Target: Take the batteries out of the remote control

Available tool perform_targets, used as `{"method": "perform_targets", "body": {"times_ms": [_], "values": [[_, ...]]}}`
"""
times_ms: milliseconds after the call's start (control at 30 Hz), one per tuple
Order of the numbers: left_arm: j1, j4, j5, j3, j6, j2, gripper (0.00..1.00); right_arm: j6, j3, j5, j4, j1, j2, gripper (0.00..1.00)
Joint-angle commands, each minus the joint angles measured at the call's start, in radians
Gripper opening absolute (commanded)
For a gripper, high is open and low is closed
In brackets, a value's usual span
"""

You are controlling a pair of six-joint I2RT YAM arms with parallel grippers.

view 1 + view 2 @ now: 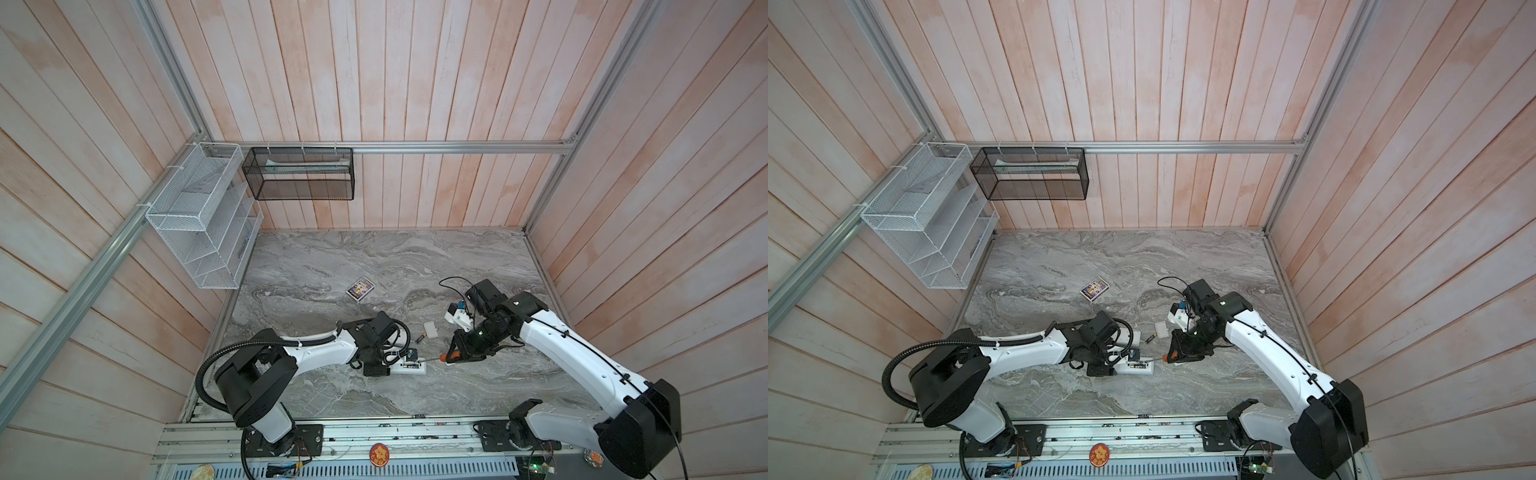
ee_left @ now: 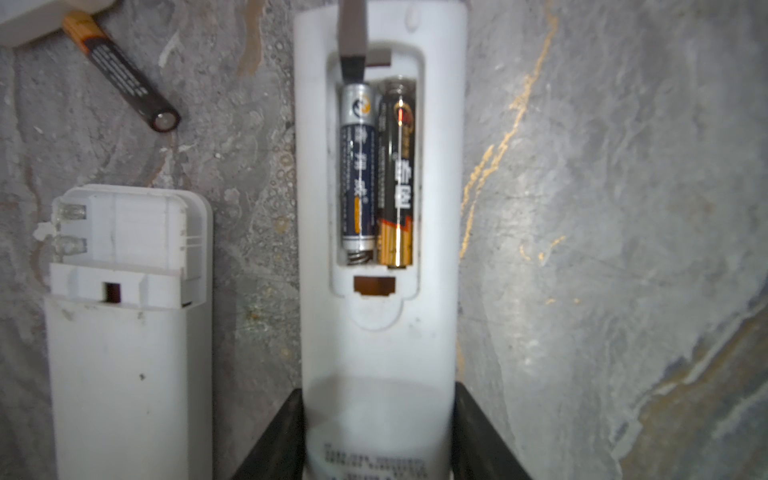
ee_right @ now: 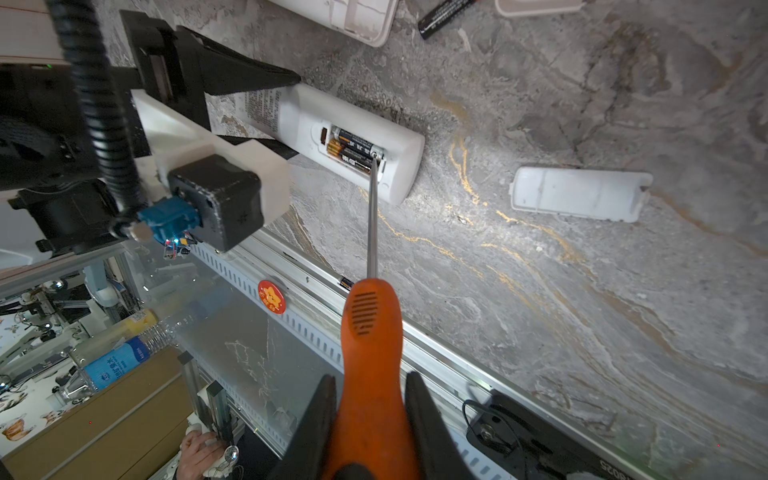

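Your left gripper has its jaws spread to the width of the remote control and clamps its lower end flat on the table, with the battery bay facing up. Your right gripper is pinched tight on the orange handle of the screwdriver. The blade reaches into the bay's far end, its tip at the cap of the silver-blue battery. That's the one to go for.

The spring sits at that cell's other end, so press toward it, then lever the tip end up and out. Go shallow and slow, or the cell will likely jump. Hold the left clamp firm so the body doesn't rock, and mind the black-and-gold battery lying right alongside.

Now the count.
- **Batteries:** two in the bay and one loose battery on the table, so three for sure. A small dark cylinder at the table's front edge may be a fourth, but it's too small to call.
- **Remotes:** two, counting the second remote lying beside, no cells showing in it.
- **Covers:** two, one cover plate near the tool and another cover by the loose cell.
- **Screwdriver:** one.
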Motion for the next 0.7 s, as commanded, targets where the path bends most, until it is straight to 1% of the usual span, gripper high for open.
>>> {"method": "perform_targets", "body": {"times_ms": [0, 400, 667], "values": [[-0.022, -0.052, -0.008, -0.06, 0.016, 0.11, 0.0, -0.021, 0.029, 0.032, -0.035, 0.002, 0.011, 0.0], [-0.023, -0.051, -0.009, -0.061, 0.013, 0.11, 0.0, -0.032, 0.015, 0.032, -0.024, -0.003, 0.025, 0.0], [-0.022, -0.051, -0.009, -0.061, 0.013, 0.111, 0.0, -0.03, -0.025, -0.006, -0.002, -0.007, 0.019, 0.0]]}}
